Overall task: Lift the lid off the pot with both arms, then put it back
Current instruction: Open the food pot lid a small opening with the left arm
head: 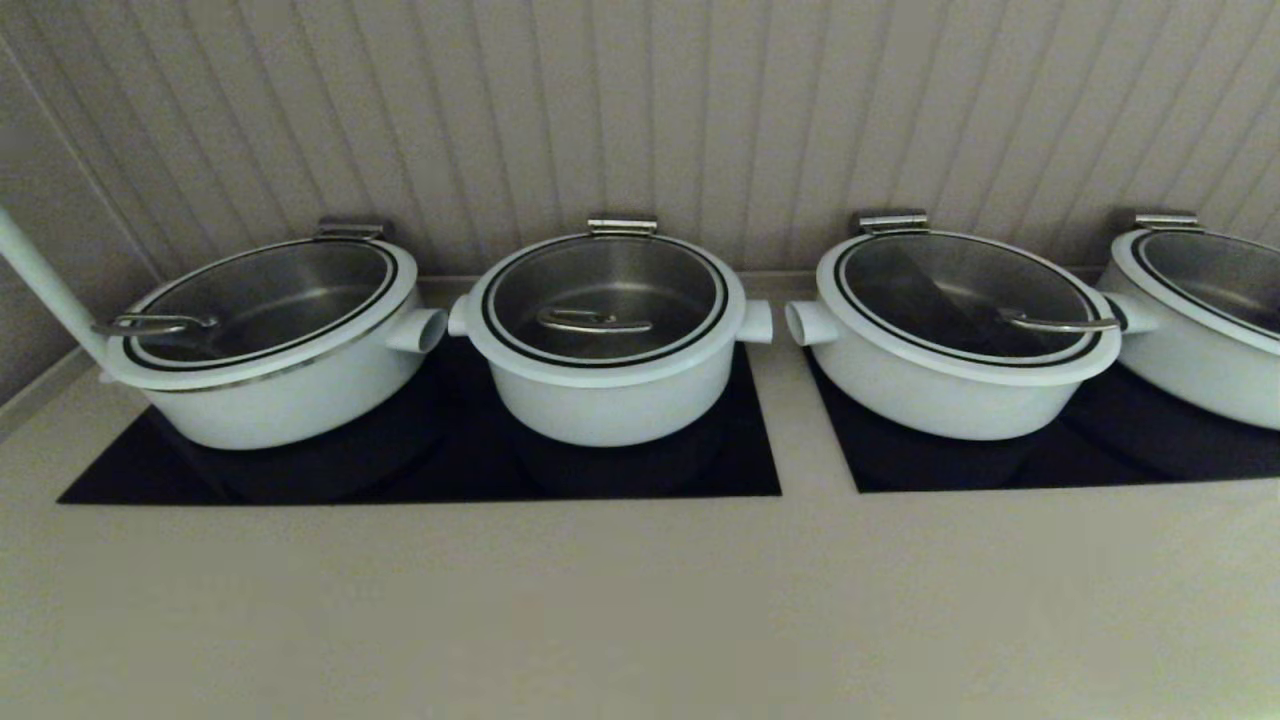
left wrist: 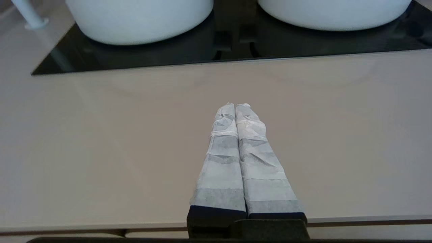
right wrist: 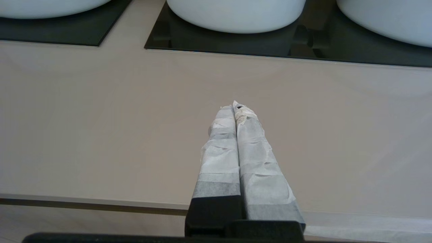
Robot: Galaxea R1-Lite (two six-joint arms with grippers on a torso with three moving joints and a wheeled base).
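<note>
both tape-wrapped grippers, left [left wrist: 235, 105] and right [right wrist: 236, 105], hung closed above the beige counter [head: 640, 600]; they needed to open and approach the round glass lid [head: 604, 298] on the wide white pot [head: 610, 395] evenly.

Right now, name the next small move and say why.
Probably open both grippers and bring them toward the lid. It sits closed on the pot, while the left gripper and right gripper are shut, over bare counter.

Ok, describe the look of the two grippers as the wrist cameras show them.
The left gripper has two long, tapering fingers wrapped in pale grey-white, wrinkled tape in overlapping bands, on a black base. The right gripper looks the same: taped fingers, black base, with slightly frayed, yellowish tape at one tip. No cables, sleeves or markings show.
</note>
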